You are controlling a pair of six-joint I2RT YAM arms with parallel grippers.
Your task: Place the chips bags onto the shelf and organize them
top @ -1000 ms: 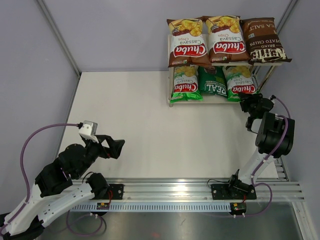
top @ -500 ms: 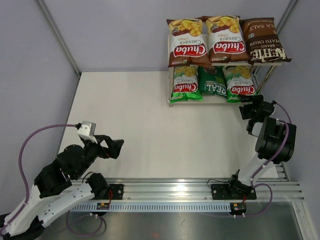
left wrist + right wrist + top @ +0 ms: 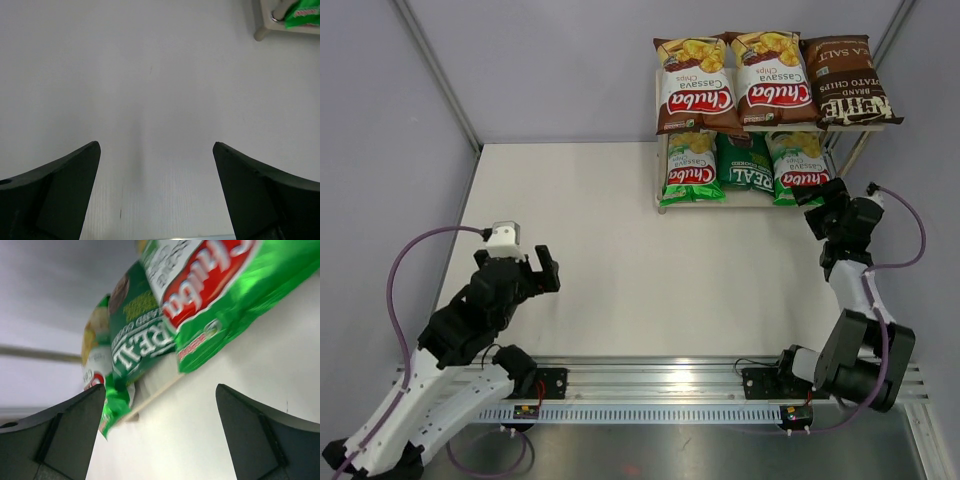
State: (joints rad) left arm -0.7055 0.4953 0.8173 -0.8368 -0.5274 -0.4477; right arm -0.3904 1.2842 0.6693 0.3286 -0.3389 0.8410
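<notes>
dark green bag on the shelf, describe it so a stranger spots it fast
At the far right corner of the table stands a two-tier shelf. On its lower board the dark green bag is the middle of three. It alone reads REAL; the light green bags beside it carry red Chuba logos.

Table [image 3: 620, 250]: one, rectangular, with a matt off-white top. It is enclosed by pale grey walls on the left, far and right sides. A few faint dark specks are noted on the surface in the left wrist view.

Shelf [image 3: 745, 198]: one, stood directly on the top at the far right corner. It is carried on thin metal legs, its long side set parallel to the far edge.

Aluminium rail [image 3: 720, 372]: one, laid along the near edge.
</notes>
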